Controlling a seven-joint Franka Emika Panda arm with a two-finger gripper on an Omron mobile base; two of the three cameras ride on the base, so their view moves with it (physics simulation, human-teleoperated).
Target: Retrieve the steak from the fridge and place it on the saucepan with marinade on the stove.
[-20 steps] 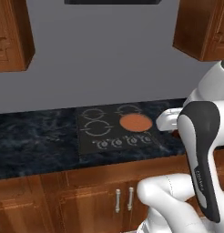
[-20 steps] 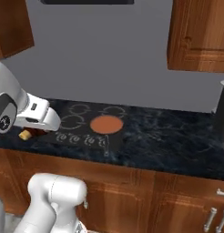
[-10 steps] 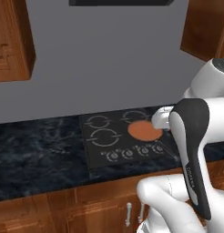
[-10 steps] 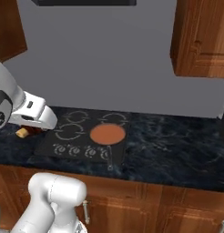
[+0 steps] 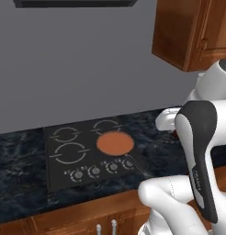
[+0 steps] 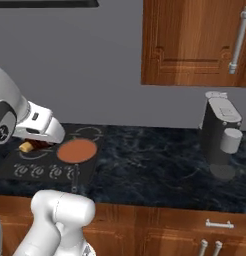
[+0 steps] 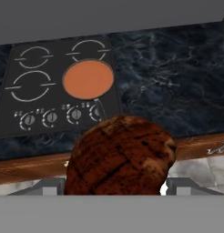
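The steak (image 7: 119, 157) sits clamped in the fingers (image 7: 116, 186), which stand wide because the lump fills the gap between them; in the hand view it bulks large at the bottom, dark brown and charred, hiding the tips. In the right base view the hand's end hangs over the left part of the stove (image 6: 25, 165), with a small tan piece, probably the steak's lighter spot, showing beneath it.

The relation that matters now is where the saucepan with marinade (image 7: 88, 78) lies from the loaded hand. In the hand view its orange-brown disc is ahead of the steak and a little to the left, on the near right burner of the stove (image 7: 27, 98), well apart from the steak. Its dark handle (image 7: 99, 109) points back toward the front edge and the knobs (image 7: 50, 117), roughly toward the camera. In the left base view the saucepan (image 5: 115, 143) lies left of the arm (image 5: 200, 151).

Judging from this, the steak is carried but not yet over the pan; the move to come needs a reach forward, then a descent over the disc before letting go. The dark marbled tabletop (image 7: 177, 82) stretches to the right of the stove.
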